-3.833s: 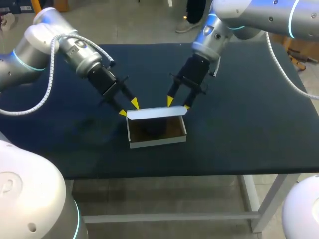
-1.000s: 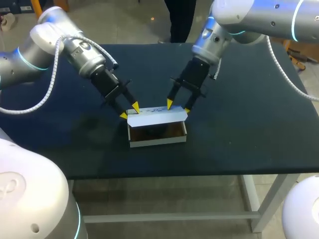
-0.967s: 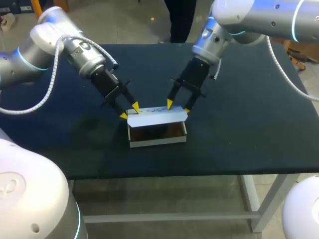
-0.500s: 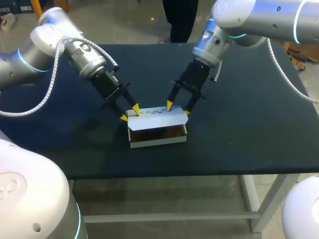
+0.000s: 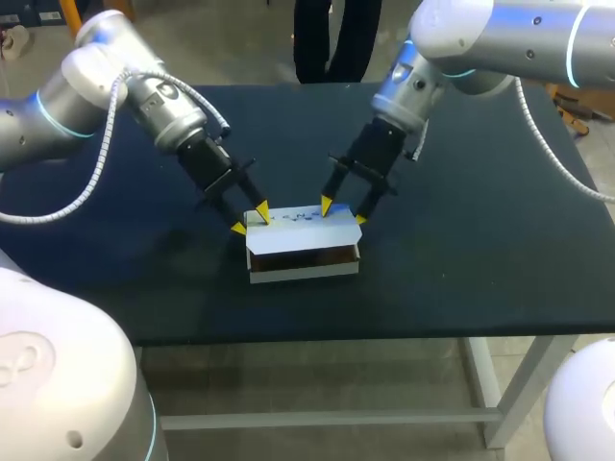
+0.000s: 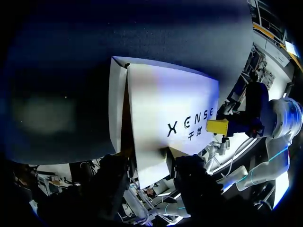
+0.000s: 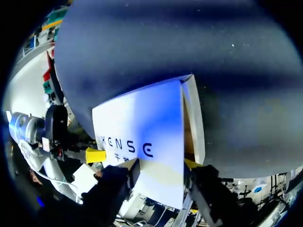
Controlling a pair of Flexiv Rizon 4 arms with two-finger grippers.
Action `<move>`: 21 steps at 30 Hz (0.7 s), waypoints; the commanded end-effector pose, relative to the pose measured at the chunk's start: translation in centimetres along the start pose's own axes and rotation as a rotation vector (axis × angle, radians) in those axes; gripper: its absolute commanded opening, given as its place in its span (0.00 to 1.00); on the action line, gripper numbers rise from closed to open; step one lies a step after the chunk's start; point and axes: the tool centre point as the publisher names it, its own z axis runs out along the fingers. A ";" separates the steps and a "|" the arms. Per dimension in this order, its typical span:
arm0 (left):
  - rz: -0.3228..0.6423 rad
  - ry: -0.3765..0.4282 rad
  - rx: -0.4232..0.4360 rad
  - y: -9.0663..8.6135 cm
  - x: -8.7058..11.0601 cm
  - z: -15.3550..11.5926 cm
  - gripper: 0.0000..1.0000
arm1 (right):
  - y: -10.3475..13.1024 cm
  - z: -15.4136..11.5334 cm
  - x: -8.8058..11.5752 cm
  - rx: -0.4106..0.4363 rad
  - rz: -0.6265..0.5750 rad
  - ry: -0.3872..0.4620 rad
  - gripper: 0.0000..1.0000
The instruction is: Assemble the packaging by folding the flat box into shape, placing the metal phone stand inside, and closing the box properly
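Box (image 5: 303, 259) lid's corners sit inside left gripper (image 5: 250, 218) and right gripper (image 5: 343, 212).

You'll find the white cardboard box (image 5: 304, 268) near the middle of the dark cloth-covered table (image 5: 480, 240), somewhat toward the robot's edge. Its flat white lid (image 5: 300, 224) rises from the far wall and leans over the opening. The left gripper (image 5: 250, 217) sits at the lid's left end and the right gripper (image 5: 343, 212) at its right end, both behind the box.
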 end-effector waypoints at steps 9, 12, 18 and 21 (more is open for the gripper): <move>0.011 -0.027 0.055 0.4 -0.2 0.1 0.44 | 0.2 0.3 0.0 -0.011 0.000 -0.007 0.62; 0.008 -0.030 0.074 0.4 -0.3 0.0 0.44 | 0.3 0.3 0.0 -0.013 -0.002 -0.010 0.61; -0.009 -0.028 0.097 0.2 -0.4 -0.2 0.45 | 0.5 0.3 -0.2 -0.021 0.004 -0.014 0.62; -0.012 -0.035 0.112 0.2 -0.4 -0.3 0.45 | 0.6 0.3 -0.3 -0.023 0.008 -0.011 0.61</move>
